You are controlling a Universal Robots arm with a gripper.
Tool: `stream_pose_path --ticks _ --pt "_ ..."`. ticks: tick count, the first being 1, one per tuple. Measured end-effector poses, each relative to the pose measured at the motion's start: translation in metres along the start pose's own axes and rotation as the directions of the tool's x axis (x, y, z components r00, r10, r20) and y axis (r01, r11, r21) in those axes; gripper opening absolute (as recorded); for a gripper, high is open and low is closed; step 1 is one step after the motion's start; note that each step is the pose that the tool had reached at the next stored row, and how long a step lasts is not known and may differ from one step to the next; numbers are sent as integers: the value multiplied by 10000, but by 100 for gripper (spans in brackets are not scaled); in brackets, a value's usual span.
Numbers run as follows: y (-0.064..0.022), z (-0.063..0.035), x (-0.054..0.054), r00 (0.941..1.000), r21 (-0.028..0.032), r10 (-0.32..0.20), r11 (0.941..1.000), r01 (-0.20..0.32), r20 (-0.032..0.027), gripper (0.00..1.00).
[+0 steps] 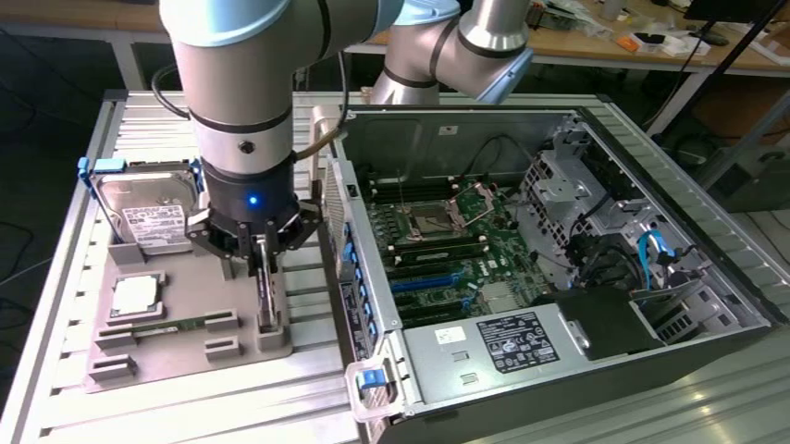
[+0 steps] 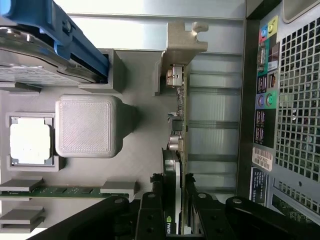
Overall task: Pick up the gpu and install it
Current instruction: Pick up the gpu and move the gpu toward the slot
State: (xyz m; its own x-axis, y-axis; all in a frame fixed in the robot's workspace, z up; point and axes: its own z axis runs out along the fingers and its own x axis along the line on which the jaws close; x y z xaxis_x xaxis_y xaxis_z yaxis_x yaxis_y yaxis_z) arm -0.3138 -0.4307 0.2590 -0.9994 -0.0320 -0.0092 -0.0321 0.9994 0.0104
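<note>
The gpu (image 1: 266, 298) stands edge-on as a narrow dark strip in a slot of the grey holder tray (image 1: 185, 359), on the exterior view's left of the computer case. My gripper (image 1: 257, 252) reaches down over it from above. In the wrist view the gpu (image 2: 179, 125) runs lengthwise, with its silver bracket (image 2: 183, 39) at the far end. My gripper (image 2: 171, 189) is shut on the card's near end, with one black finger (image 2: 150, 200) pressed against each face. The card's lower edge still sits in the holder.
On the same tray are a silver hard drive (image 1: 148, 211) with a blue carrier, a CPU (image 1: 133, 294) and a green memory stick (image 1: 166, 326). The open computer case (image 1: 617, 365) with its motherboard (image 1: 457, 250) lies just to the exterior view's right. Its perforated rear panel (image 2: 295, 100) is beside the card.
</note>
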Motion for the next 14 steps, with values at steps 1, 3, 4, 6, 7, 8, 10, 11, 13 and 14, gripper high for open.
stream_pose_path --ticks 1,3,4,6,7,8,10,11,13,14 --pt "0 -21 0 10000 0 0 10000 0 -1 27" --pt "1 -54 0 10000 1 0 10000 0 -1 27" --pt "1 -70 -1 10000 2 0 10000 0 -1 27" --pt "2 -102 -1 10000 3 0 10000 0 -1 27" --pt "2 -122 -1 10000 4 0 10000 0 -1 27" --pt "3 -139 -1 10000 4 0 10000 0 -1 27" --pt "3 -176 -1 10000 5 0 10000 0 -1 27" --pt "4 -279 -2 10000 8 0 10000 0 -1 27" --pt "5 -334 -3 10000 11 0 10000 0 0 27" --pt "5 -351 -3 10000 12 0 10000 0 -1 27"
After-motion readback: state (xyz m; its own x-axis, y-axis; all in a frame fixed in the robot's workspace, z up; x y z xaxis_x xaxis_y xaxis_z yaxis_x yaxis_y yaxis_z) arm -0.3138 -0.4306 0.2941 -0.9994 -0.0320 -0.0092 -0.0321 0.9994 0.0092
